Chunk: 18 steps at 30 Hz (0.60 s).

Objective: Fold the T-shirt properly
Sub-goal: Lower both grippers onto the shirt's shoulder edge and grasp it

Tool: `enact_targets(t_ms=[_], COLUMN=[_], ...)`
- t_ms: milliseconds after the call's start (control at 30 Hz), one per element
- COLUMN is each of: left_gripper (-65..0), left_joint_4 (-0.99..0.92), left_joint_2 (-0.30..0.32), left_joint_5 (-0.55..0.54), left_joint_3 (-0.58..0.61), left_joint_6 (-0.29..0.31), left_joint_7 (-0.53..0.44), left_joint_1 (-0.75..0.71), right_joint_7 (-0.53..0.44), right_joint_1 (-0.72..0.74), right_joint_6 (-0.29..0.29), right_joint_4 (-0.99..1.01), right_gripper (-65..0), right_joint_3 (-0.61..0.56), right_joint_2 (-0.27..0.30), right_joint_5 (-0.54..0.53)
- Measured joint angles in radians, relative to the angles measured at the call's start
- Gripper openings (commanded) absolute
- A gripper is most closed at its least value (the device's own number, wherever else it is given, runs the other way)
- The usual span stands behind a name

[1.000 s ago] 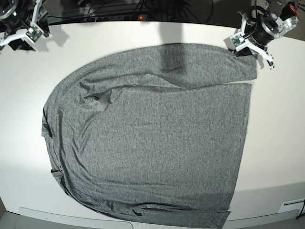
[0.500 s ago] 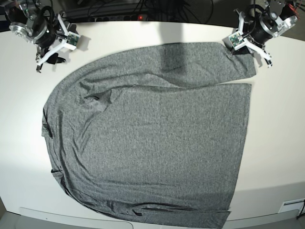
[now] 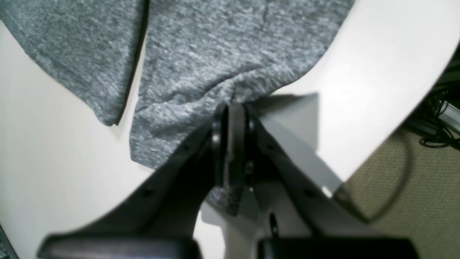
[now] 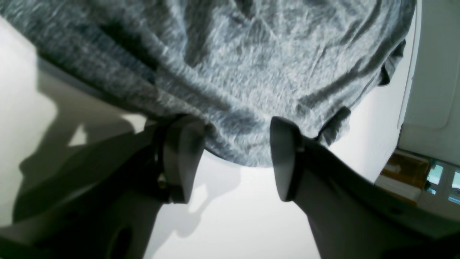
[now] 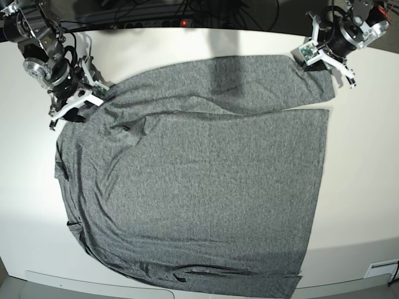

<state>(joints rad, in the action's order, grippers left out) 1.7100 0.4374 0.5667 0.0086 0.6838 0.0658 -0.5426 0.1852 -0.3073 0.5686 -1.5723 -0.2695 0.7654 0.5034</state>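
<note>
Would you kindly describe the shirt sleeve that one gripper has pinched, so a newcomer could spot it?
On the white table the grey T-shirt lies spread flat. Its folded sleeve runs along the far edge. The sleeve's cuff end is clamped in the shut left gripper, while the right gripper stands open at the shoulder.

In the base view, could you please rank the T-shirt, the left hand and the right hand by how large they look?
1. T-shirt, by far the largest.
2. Right hand.
3. Left hand, the smallest.

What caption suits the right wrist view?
Open right pincer poised at the edge of the grey T-shirt on the white table.
</note>
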Motion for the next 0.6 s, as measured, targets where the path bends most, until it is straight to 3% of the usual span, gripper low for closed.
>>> enact_targets(t_ms=[133, 233, 400, 533, 600], left_gripper=[-65.0, -65.0, -65.0, -65.0, -65.0], left_joint_4=[0.000, 0.000, 0.000, 0.000, 0.000], left_joint_2=[0.000, 0.000, 0.000, 0.000, 0.000], left_joint_5=[0.000, 0.000, 0.000, 0.000, -0.026], left_joint_3=[0.000, 0.000, 0.000, 0.000, 0.000], left_joint_6=[0.000, 0.000, 0.000, 0.000, 0.000], left_joint_7=[0.000, 0.000, -0.001, 0.000, 0.009], left_joint_1=[0.000, 0.000, 0.000, -0.001, -0.001], right_joint_7=[0.000, 0.012, 0.056, 0.079, 0.092], right_joint_1=[0.016, 0.019, 0.018, 0.016, 0.014], right_joint_6=[0.053, 0.087, 0.096, 0.098, 0.060], right_joint_4=[0.001, 0.001, 0.001, 0.001, 0.003], right_gripper=[-33.0, -44.5, -63.2, -65.0, -65.0], right_joint_3=[-0.002, -0.003, -0.006, -0.006, -0.007], right_joint_2=[0.002, 0.001, -0.001, 0.004, 0.005], right_joint_5=[0.003, -0.001, -0.008, -0.008, -0.008])
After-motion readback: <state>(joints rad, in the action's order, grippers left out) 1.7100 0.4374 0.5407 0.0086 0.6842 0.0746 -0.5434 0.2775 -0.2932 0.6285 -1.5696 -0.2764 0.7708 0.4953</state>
